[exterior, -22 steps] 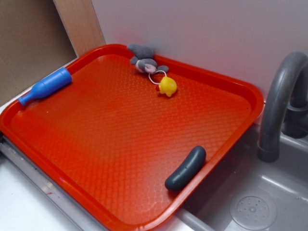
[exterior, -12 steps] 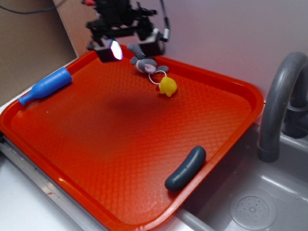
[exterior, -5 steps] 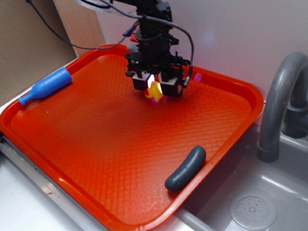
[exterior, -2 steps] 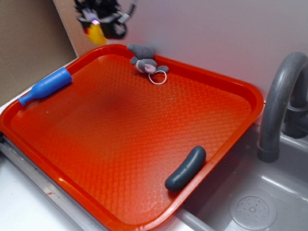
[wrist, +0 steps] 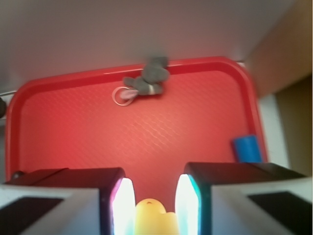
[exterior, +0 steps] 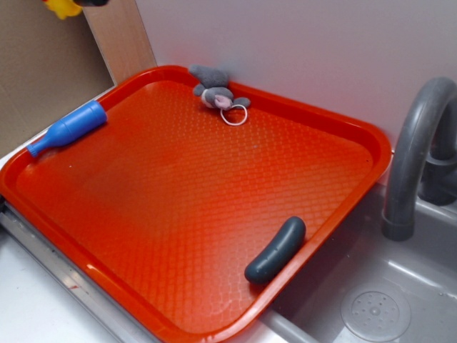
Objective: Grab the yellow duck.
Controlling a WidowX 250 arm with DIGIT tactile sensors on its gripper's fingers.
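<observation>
The yellow duck sits pinched between my two glowing fingertips, at the bottom middle of the wrist view. My gripper is shut on it and hangs high above the red tray. In the exterior view only the duck's underside shows, at the top left edge above the tray's back left corner, with a sliver of the black gripper beside it.
On the red tray lie a grey plush mouse with a white ring at the back rim, a blue bottle on the left rim and a dark grey sausage-shaped piece at the right rim. A grey sink with a faucet is on the right.
The gripper came down onto the duck beside the mouse, shut on it and lifted it. It has carried it up and left, nearly out of the exterior view.
</observation>
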